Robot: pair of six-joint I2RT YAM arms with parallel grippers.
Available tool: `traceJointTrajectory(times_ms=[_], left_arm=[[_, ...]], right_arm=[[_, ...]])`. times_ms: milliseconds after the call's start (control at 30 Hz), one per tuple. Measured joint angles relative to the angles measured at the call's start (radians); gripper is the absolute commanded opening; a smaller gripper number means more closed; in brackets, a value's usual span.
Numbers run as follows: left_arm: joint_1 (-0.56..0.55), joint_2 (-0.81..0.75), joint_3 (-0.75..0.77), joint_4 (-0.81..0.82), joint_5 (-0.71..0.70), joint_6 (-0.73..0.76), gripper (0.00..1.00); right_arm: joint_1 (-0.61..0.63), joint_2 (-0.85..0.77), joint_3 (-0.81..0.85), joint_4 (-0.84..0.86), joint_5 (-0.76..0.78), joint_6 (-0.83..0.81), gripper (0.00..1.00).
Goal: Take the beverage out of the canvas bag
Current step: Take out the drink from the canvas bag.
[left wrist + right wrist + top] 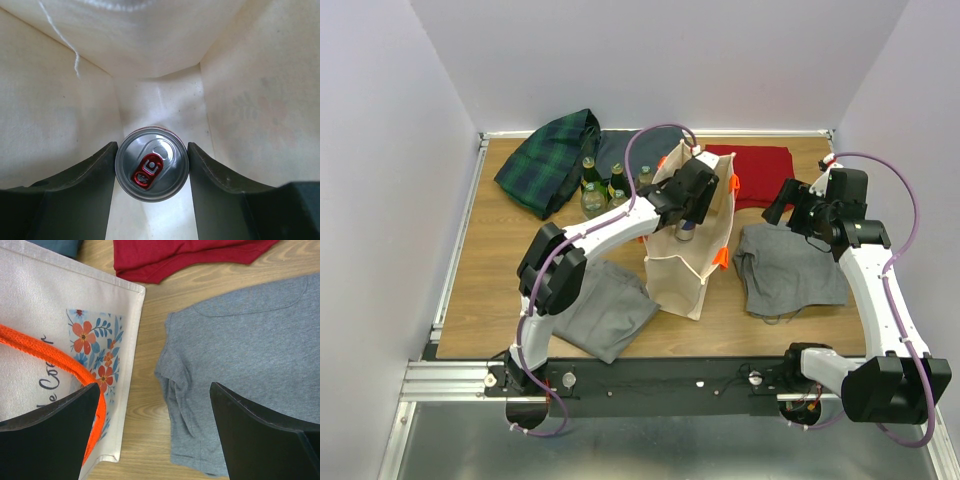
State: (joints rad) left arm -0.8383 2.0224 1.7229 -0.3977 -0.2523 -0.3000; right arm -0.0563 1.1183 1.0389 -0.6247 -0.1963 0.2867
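The cream canvas bag (680, 275) with orange handles (722, 258) stands upright mid-table. My left gripper (688, 212) is down in its open mouth. In the left wrist view the gripper (152, 152) is shut on a silver beverage can (152, 163) with a red pull tab. Both fingers touch the can's sides, and the bag's inner walls (50, 115) rise all around. My right gripper (782, 205) hovers to the right of the bag. In the right wrist view it (155, 400) is open and empty, above bare wood between the bag's flowered side (50, 305) and a grey cloth (240, 350).
Several green glass bottles (592, 185) stand at the back left beside a plaid cloth (548, 160). A red cloth (755, 172) lies behind the bag, a grey cloth (790, 268) to its right and another grey cloth (605, 310) to its left.
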Motion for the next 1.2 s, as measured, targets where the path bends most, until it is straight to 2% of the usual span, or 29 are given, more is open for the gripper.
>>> traceJointTrajectory(times_ms=[1200], left_arm=[[-0.002,-0.043,0.235,-0.236,0.063,0.079,0.00]], right_arm=[[0.000,0.000,-0.003,0.001,0.000,0.000,1.00]])
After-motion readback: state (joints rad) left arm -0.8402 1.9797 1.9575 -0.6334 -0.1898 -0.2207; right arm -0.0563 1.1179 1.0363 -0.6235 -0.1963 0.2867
